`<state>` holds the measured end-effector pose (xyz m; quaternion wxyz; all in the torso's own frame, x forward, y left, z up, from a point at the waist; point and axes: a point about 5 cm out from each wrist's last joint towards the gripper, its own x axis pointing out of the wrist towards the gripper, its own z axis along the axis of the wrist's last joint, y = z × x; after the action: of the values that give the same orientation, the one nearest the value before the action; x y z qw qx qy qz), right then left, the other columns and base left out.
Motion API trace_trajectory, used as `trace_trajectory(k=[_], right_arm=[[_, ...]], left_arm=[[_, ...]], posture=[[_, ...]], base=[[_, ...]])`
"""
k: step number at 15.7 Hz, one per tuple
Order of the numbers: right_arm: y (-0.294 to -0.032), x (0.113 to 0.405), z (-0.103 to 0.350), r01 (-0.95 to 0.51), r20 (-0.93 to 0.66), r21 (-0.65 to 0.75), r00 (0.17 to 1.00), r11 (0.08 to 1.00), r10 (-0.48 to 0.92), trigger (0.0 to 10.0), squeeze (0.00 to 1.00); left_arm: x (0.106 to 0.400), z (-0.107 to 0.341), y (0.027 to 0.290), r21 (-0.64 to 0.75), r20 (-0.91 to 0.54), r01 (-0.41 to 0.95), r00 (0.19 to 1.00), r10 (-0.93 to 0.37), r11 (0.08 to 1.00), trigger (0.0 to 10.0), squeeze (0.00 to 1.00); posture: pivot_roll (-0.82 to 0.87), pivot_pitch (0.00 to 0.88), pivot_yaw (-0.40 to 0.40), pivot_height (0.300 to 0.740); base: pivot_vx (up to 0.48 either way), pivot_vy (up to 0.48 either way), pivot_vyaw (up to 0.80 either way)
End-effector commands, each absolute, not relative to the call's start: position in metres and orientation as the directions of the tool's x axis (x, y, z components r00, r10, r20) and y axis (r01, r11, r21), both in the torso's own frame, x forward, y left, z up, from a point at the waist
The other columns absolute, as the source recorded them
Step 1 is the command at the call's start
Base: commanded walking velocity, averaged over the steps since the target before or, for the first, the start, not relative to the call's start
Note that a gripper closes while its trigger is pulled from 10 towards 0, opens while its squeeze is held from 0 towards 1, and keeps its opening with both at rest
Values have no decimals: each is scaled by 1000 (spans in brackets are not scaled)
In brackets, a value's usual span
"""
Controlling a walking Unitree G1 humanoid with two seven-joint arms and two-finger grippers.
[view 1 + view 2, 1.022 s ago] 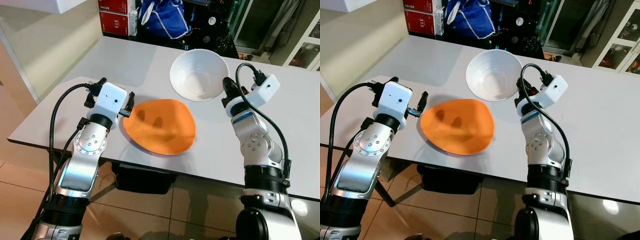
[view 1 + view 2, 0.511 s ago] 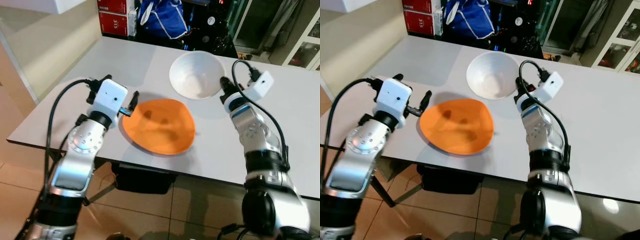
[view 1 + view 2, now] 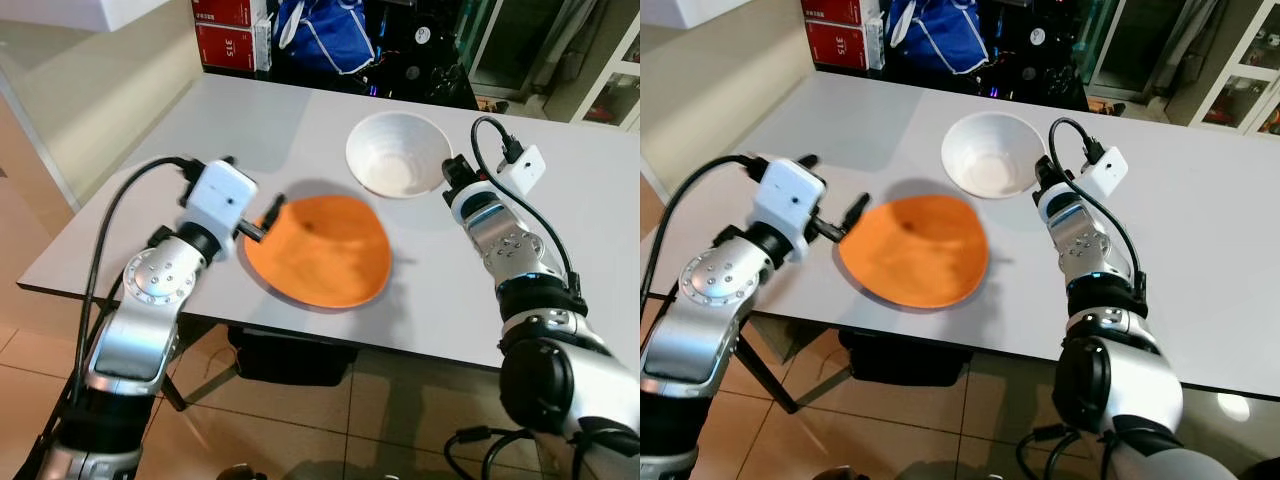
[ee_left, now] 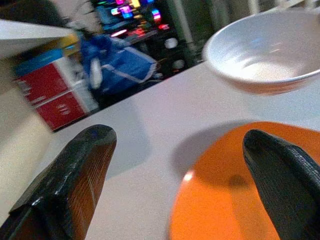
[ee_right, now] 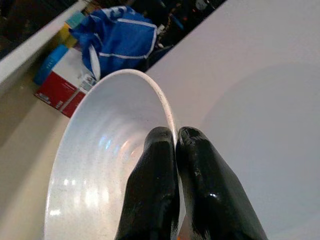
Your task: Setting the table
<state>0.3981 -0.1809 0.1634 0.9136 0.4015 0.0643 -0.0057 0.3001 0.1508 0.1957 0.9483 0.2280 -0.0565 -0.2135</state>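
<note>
An orange plate (image 3: 320, 255) lies on the white table (image 3: 230, 120) near its front edge. My left gripper (image 3: 266, 219) is open at the plate's left rim, its two black fingers (image 4: 75, 175) spread wide to either side of that rim (image 4: 220, 200). A white bowl (image 3: 398, 163) is just beyond the plate, and it seems to hang a little above the table. My right gripper (image 3: 447, 181) is shut on the bowl's right rim (image 5: 167, 112), one finger inside the bowl and one outside.
Red boxes (image 3: 228, 35) and a blue bag (image 3: 325, 35) stand past the table's far edge, with dark shelving behind. A beige wall (image 3: 90, 80) runs along the left. To the right of the bowl the tabletop (image 3: 600, 200) is bare. Tiled floor (image 3: 300, 420) lies below the front edge.
My right arm has lowered the bowl a little. My left gripper has closed in on the plate's left rim.
</note>
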Motion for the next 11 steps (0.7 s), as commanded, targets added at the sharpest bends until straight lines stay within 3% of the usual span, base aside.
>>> trace_trajectory(k=[1, 5, 11], right_arm=[[-190, 401, 175, 40, -85, 732, 996, 680, 33, 10000, 0], [-207, 400, 170, 78, -105, 706, 994, 704, -4, 10000, 0], [-211, 400, 163, 154, -180, 708, 983, 689, -35, 10000, 0]], left_arm=[[290, 191, 141, 434, -21, 459, 866, -500, 775, 10000, 0], [286, 188, 135, 418, -58, 517, 836, -546, 747, 10000, 0], [267, 186, 144, 381, -150, 611, 781, -606, 694, 10000, 0]], posture=[[23, 0, -27, 740], [24, 26, -25, 740], [43, 77, -25, 740]], base=[[0, 0, 0], [0, 0, 0], [0, 0, 0]])
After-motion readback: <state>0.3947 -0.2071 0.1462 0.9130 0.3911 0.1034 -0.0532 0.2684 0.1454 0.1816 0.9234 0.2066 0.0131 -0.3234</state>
